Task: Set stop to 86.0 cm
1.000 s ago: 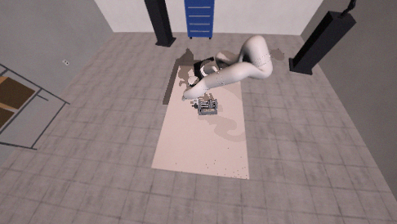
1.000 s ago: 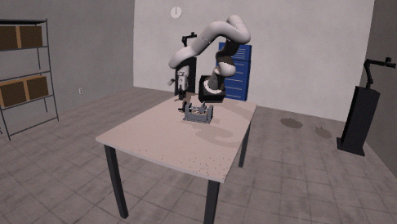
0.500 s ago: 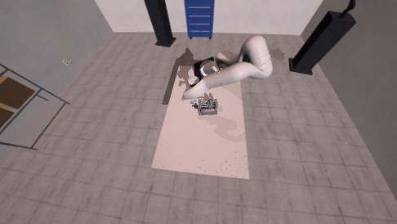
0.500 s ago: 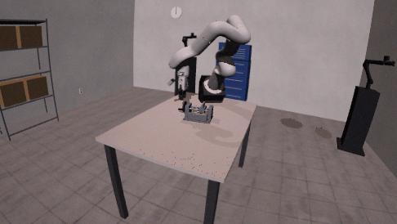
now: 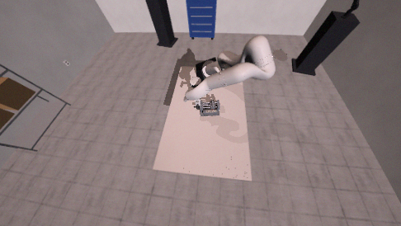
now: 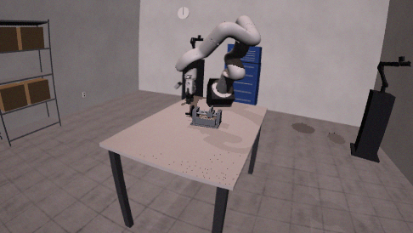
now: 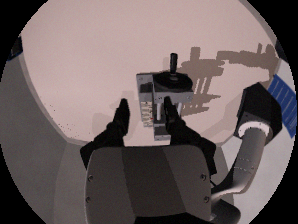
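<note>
Before Any Turning, the Pincer Is Hovering by the Handwheel

While the arm (image 5: 231, 78) (image 6: 221, 36) is reaching over the counter (image 5: 198, 153) (image 6: 170, 144) (image 7: 85, 55), the pincer (image 6: 188, 101) (image 7: 145, 104) is hanging above the stop unit (image 5: 209, 113) (image 6: 206, 122) (image 7: 146, 90), its fingers standing partly open with nothing between them. The unit is sitting on the counter, and its dark handwheel (image 6: 189, 114) (image 7: 172, 81) is facing out from one end, a crank grip (image 7: 173, 62) sticking out from it. In the wrist view the wheel is lying beyond the fingertips, apart from both.

The step in hand is probably the approach, or else the retreat after letting go; the scale (image 7: 146, 114) is showing too small to read (so whether the stop is standing at 86.0 cm, I cannot tell). If the setting is still wanting, the next move is calling for lining up with the crank grip, lowering, closing and turning; if it is right, only for keeping clear.

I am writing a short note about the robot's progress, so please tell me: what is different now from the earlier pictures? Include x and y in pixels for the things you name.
Nothing visibly changed. The arm (image 5: 231, 78) (image 6: 221, 34), the device with the handwheel (image 5: 209, 111) (image 6: 206, 122) and the table (image 5: 198, 153) (image 6: 170, 144) stayed as they were.
</note>
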You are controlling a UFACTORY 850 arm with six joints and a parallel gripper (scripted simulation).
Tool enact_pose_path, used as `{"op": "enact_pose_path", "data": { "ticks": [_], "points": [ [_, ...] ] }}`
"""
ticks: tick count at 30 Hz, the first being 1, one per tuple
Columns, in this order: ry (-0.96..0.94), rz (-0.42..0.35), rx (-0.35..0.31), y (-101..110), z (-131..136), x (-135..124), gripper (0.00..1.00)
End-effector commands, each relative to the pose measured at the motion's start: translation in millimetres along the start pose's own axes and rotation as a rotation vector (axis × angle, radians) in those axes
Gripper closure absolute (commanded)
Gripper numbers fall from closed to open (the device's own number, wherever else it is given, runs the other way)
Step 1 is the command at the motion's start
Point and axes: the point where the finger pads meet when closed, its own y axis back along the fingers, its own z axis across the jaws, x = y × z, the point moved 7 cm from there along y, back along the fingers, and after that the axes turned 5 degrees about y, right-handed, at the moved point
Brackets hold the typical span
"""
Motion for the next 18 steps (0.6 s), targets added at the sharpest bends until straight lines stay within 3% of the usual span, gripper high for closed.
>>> {"op": "enact_pose_path", "data": {
  "ticks": [1, 8, 10, 12, 16, 18],
  "points": [
    [0.0, 0.001, 0.001, 0.3, -0.3, 0.3, 0.43],
    [0.0, 0.001, 0.001, 0.3, 3.4, 2.1, 0.43],
    [0.0, 0.001, 0.001, 0.3, 20.6, 10.4, 0.43],
    [0.0, 0.001, 0.001, 0.3, 20.6, 10.4, 0.43],
    [0.0, 0.001, 0.001, 0.3, 63.1, 30.8, 0.43],
    [0.0, 0.001, 0.001, 0.3, 67.1, 32.7, 0.43]
  ]
}}
